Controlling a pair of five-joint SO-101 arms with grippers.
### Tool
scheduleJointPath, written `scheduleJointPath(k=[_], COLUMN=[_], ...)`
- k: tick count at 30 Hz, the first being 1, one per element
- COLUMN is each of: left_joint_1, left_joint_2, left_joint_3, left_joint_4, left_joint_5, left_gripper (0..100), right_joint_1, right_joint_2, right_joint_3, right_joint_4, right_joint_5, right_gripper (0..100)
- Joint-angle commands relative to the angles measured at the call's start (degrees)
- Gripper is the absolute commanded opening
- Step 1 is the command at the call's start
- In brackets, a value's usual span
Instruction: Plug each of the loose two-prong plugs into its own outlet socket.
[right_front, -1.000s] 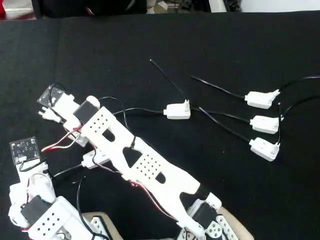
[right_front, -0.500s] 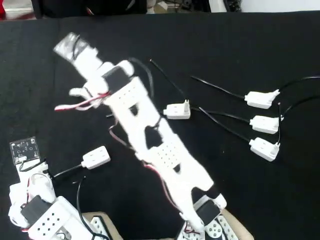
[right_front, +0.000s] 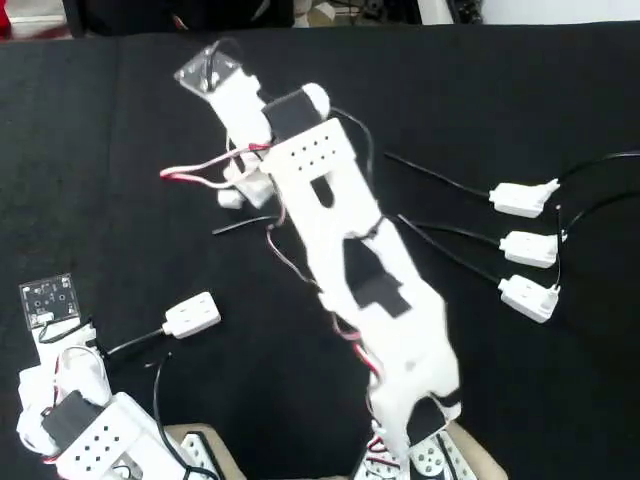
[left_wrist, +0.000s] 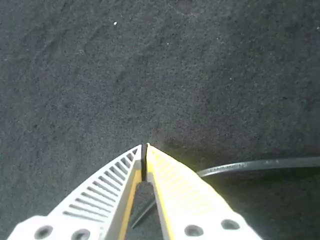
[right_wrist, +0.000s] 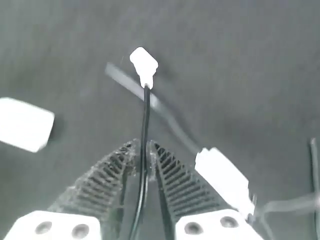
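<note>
My right gripper (right_wrist: 144, 146) is shut on a thin black cable (right_wrist: 145, 112) whose small white two-prong plug (right_wrist: 144, 65) sticks out past the fingertips. From above, that gripper (right_front: 245, 180) hangs over the back middle of the black table with the plug (right_front: 232, 198) below it. Two white outlet blocks (right_wrist: 25, 125) (right_wrist: 222, 179) lie on either side under it. A loose white outlet (right_front: 192, 314) sits at the front left. My left gripper (left_wrist: 145, 148) is shut low over the cloth, beside a black cable (left_wrist: 260, 164).
Three white outlet blocks with cords (right_front: 520, 198) (right_front: 530, 247) (right_front: 528, 297) lie in a column at the right. The right arm (right_front: 350, 260) stretches diagonally across the table's middle. The left arm (right_front: 70, 415) is folded at the front left corner. Black cloth (right_front: 480, 90) covers the table.
The right arm swung from the left side toward the back middle, carrying the cable and plug, and now covers the middle outlet. The left arm stayed still.
</note>
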Motion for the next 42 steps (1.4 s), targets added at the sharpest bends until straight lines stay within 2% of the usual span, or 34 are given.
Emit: scheduleJointPath(k=[1,5,10,12,16,19,22,25,27,30,33,36,38,42], left_joint_1=[0.3,0.2,0.2,0.2,0.2,0.2,0.2,0.2,0.2,0.2,0.2,0.2,0.2,0.2], left_joint_2=[-0.5,-0.5,-0.5,-0.5,-0.5,-0.5,-0.5,-0.5,-0.5,-0.5,-0.5,-0.5,-0.5,-0.5], left_joint_3=[0.1,0.1,0.1,0.1,0.1,0.1,0.1,0.1,0.1,0.1,0.1,0.1,0.1,0.1], left_joint_4=[0.4,0.4,0.4,0.4,0.4,0.4,0.4,0.4,0.4,0.3,0.3,0.3,0.3,0.4], left_joint_5=[0.4,0.4,0.4,0.4,0.4,0.4,0.4,0.3,0.2,0.2,0.2,0.2,0.2,0.2], left_gripper=[4,4,4,4,4,4,4,4,4,4,4,4,4,4], right_joint_1=[1.1,4.5,6.8,6.9,6.6,6.2,6.1,6.1,5.9,3.6,1.5,-1.8,-3.5,-8.4], right_joint_2=[-18.0,-33.3,-48.2,-51.1,-55.5,-59.0,-62.2,-64.7,-65.6,-65.8,-64.9,-63.3,-61.7,-54.8], right_joint_3=[22.9,48.7,71.9,78.5,86.7,87.8,86.5,82.7,80.0,78.5,81.2,87.2,89.4,91.8], right_joint_4=[0.4,-9.6,-15.4,-16.5,-17.8,-16.5,-16.4,-15.3,-14.4,-14.9,-21.5,-31.8,-37.4,-45.3], right_joint_5=[4.3,8.4,19.4,22.3,22.4,21.5,15.9,8.4,0.7,-16.8,-33.2,-43.6,-48.1,-52.0], right_gripper=[1.2,1.2,1.3,1.5,2.4,9.6,17.6,19.8,19.8,19.8,20.1,20.1,20.2,20.2])
